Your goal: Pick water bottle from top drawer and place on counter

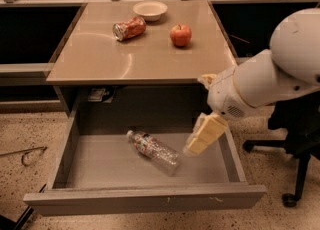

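Note:
The water bottle (152,150) lies on its side in the middle of the open top drawer (145,200), white cap toward the back left. My gripper (202,137) hangs over the drawer's right half, just right of the bottle's base and slightly above it, not touching it. My white arm reaches in from the right. The tan counter (100,59) is above the drawer.
On the counter stand a crushed red soda can (129,28), a red apple (180,35) and a white bowl (150,10) toward the back. A black office chair (299,144) stands right of the drawer. A wire object (30,155) lies on the floor at the left.

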`<state>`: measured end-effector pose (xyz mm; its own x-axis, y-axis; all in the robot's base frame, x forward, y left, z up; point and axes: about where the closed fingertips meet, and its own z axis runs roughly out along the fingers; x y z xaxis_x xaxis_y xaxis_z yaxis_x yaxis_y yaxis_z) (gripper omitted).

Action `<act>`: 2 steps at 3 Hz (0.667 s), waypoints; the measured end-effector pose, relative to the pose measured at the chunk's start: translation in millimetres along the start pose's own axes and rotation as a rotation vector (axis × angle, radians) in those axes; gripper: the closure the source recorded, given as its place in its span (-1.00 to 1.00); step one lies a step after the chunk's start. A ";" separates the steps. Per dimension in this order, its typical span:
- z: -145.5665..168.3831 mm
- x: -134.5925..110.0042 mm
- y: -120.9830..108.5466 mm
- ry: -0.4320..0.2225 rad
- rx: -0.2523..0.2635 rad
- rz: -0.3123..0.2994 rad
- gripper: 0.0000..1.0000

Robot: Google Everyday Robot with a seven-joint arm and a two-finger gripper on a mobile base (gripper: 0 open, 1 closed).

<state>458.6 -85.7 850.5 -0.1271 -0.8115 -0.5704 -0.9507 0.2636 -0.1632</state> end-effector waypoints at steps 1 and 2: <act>58.9 -21.2 6.2 -0.129 -0.051 -0.040 -1.00; 58.9 -21.3 6.2 -0.129 -0.051 -0.040 -1.00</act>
<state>472.1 -36.0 814.1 -0.0542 -0.7461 -0.6636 -0.9679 0.2026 -0.1487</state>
